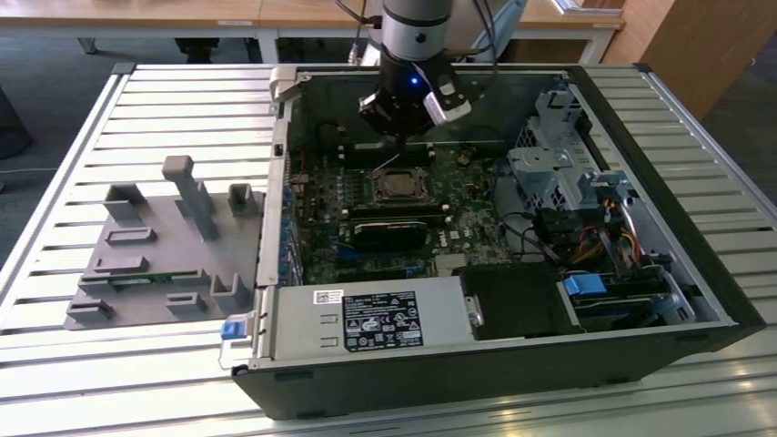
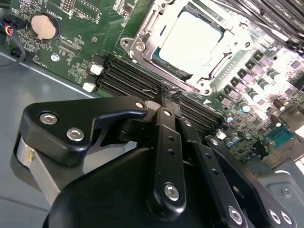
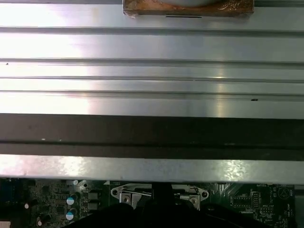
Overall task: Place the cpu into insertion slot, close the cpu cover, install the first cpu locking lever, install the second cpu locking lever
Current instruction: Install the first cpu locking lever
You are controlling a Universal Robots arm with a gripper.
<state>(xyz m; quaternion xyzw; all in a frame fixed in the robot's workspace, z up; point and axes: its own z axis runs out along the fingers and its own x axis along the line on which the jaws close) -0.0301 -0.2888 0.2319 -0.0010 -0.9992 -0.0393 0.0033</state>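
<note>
The cpu (image 2: 192, 40) lies flat in its socket on the green motherboard, its silver top showing through the window of the cpu cover (image 2: 175, 69), which lies down over it. In the exterior view the cpu (image 1: 398, 187) sits mid-board inside the open computer case. My gripper (image 2: 168, 95) is shut, its black fingertips pressed together right at the socket's edge, beside the memory slots. The exterior view shows the gripper (image 1: 407, 141) hanging over the far side of the socket. A thin lever wire (image 1: 388, 164) slants up from the socket towards it. Whether the tips touch the wire is unclear.
Black memory slots (image 2: 128, 78) and a coin battery (image 2: 42, 26) lie near the socket. A long black card (image 1: 395, 218), the power supply (image 1: 377, 323) and a drive cage (image 1: 559, 173) crowd the case. A grey fixture (image 1: 170, 246) stands on the slatted table. The case wall (image 3: 152, 133) rises close by.
</note>
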